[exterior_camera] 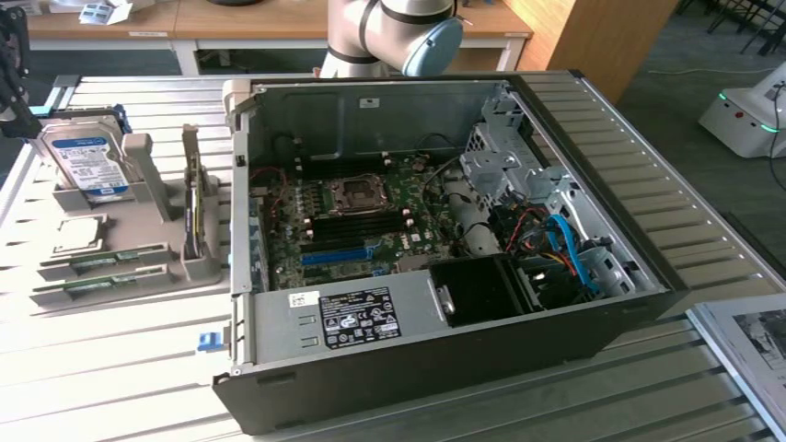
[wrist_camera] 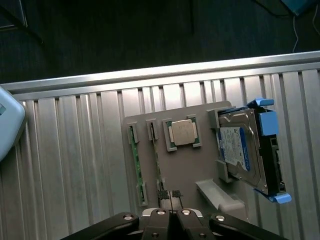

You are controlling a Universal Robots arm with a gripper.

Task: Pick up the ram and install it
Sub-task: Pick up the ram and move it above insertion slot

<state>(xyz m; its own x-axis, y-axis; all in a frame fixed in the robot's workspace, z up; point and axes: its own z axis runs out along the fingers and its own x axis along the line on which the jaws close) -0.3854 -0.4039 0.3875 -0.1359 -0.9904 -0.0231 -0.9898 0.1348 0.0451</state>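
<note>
Robotics laboratory, as shown by ribbed aluminium tabletop (exterior_camera: pixel 123 387), opened black desktop computer case (exterior_camera: pixel 467 373), pale wooden desks (exterior_camera: pixel 246 18), white green-lit robot unit (exterior_camera: pixel 743 115).

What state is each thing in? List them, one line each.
gripper: shut, holding nothing.
ram: on edge in a slot of the holder, not picked up.
hard drive: standing upright in the holder.
processor chip: lying flat in the holder.
computer case: on its side, panel off, open.
</note>
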